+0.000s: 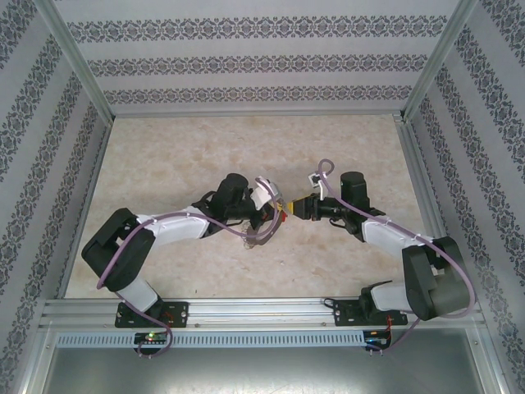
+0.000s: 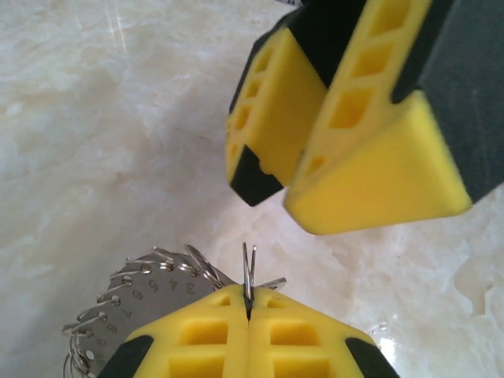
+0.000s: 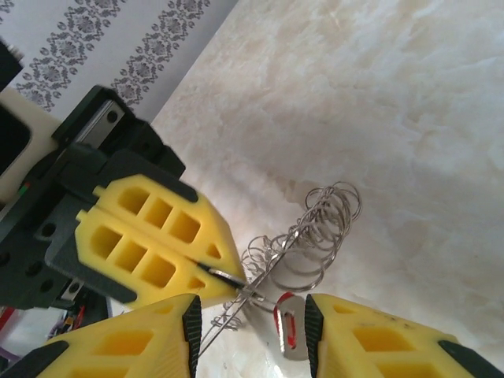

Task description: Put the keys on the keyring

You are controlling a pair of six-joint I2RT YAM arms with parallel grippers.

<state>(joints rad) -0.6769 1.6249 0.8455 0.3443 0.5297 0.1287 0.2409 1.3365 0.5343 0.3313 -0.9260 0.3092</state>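
Many loops [image 3: 319, 236] fringe the keyring [image 2: 249, 272] left pincer [image 2: 248, 311] clamps; right pincer [image 3: 252, 319] gapes around red key [image 3: 287, 335].

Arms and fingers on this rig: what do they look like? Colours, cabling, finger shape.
Left arm and right arm: black joints and bases, white link covers, and a lilac cable looping along each. Fingers: yellow wedge-shaped blocks with rows of square pockets, black trim at the corners, on black mounts.
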